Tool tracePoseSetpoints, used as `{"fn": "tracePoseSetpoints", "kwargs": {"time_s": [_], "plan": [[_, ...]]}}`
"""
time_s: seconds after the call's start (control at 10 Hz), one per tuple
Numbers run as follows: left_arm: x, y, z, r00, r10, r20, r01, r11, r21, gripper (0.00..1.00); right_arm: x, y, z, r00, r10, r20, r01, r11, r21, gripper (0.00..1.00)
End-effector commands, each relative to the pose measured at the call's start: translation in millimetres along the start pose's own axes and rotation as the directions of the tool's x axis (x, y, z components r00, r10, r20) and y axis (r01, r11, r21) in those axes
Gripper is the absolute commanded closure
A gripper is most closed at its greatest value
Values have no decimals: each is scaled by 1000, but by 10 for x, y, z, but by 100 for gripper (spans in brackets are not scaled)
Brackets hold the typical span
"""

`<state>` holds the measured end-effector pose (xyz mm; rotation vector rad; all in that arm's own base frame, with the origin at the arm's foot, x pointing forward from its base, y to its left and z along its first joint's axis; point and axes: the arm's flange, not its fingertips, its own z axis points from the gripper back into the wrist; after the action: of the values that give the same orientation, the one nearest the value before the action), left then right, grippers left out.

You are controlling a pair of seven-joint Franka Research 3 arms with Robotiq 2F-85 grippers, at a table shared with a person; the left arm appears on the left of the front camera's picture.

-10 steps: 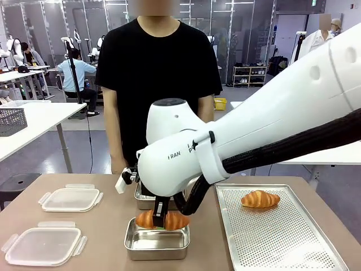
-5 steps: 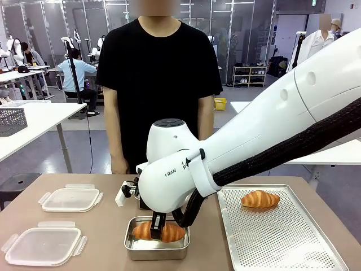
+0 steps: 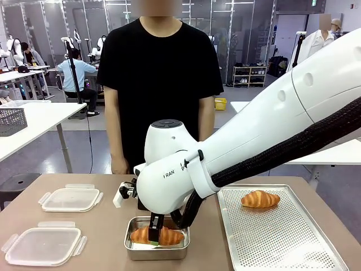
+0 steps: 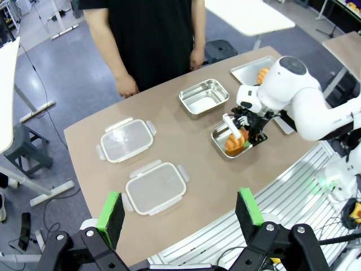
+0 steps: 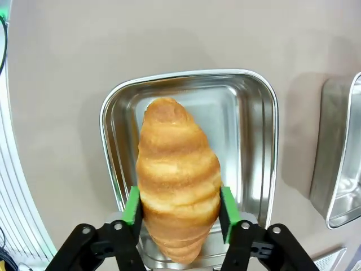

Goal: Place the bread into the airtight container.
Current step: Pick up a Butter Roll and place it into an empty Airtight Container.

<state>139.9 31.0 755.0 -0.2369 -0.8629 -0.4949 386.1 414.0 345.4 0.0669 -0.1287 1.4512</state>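
The right pincer (image 5: 179, 209) has lowered since a second ago, so the bread (image 5: 177, 169) is now just above the floor inside the container (image 5: 248, 141), its pads hugging the bread's flanks, gripping or releasing I cannot tell, and the placing looks nearly finished.

bread (image 5: 177, 186) between the jaws wore a glossy ridged crust | container (image 5: 254, 147) below it was polished reflective metal | surface (image 5: 169, 34) beyond looked matt, smooth | pads (image 5: 133, 206) were matt green
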Motion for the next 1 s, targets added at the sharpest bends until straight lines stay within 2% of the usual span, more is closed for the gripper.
{"fn": "tracePoseSetpoints", "kwargs": {"time_s": [0.0,0.2,0.5,0.9], "plan": [[17,-24,32,1000,-7,4,7,1000,0,0,4,-28,45,999,33,7,-32,999,-11,14],[17,-24,32,1000,-7,4,7,1000,0,0,-9,-18,60,999,40,8,-39,999,-16,0],[17,-24,32,1000,-7,4,7,1000,0,0,-56,-21,117,999,34,12,-34,999,-36,0],[17,-24,32,1000,-7,4,7,1000,0,0,5,-25,36,1000,12,4,-12,1000,-7,0]]}}
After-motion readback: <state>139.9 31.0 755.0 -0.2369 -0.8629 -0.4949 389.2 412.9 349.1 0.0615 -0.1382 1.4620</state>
